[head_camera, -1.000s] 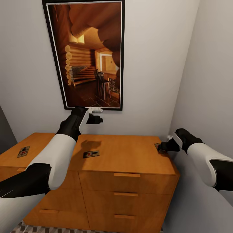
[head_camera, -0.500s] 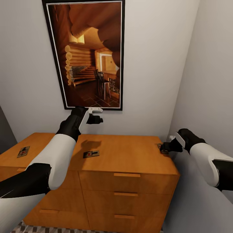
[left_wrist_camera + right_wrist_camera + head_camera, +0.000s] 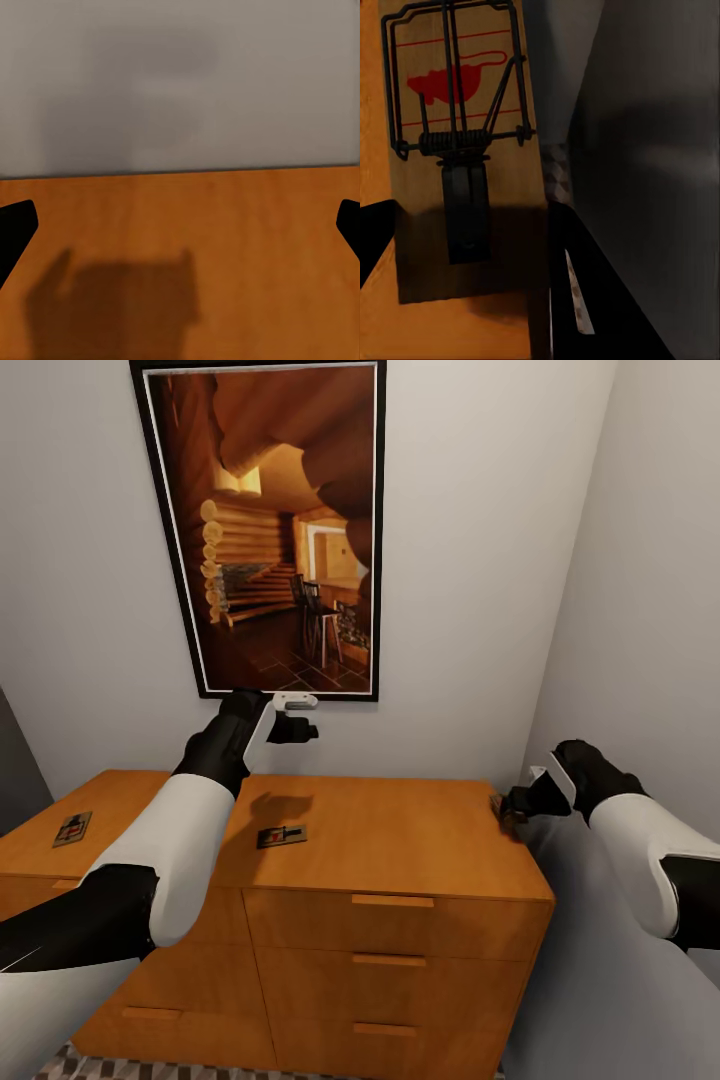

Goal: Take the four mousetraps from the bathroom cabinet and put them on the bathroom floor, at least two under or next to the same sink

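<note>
— So, where is the right gripper (image 3: 512,806)?

— At the far right corner of the cabinet (image 3: 400,840), just past its top edge by the side wall. From the head camera it looks to be holding a mousetrap (image 3: 497,807) at that corner. In the right wrist view that same trap (image 3: 461,142) sits between the two dark fingers (image 3: 375,236), its board hanging partly over the cabinet's edge, with a strip of patterned floor (image 3: 556,174) showing far below in the gap beside the wall. The red mouse mark and the wire spring are plain to see.

— Is it actually clamped?

— I cannot tell. The fingers frame the board on both sides, but the contact itself is in shadow.

— And the left gripper (image 3: 300,717)?

— Raised above the back of the cabinet top, in front of the lower edge of the framed picture (image 3: 270,525). Its fingers are spread wide apart with nothing between them; the left wrist view shows bare wood and the grey wall (image 3: 180,82) between the two finger tips.

— Other traps?

— Two lie flat on the cabinet top: one (image 3: 282,836) near the middle, under the left forearm's line, and another (image 3: 73,828) well apart on the far left section.
</note>
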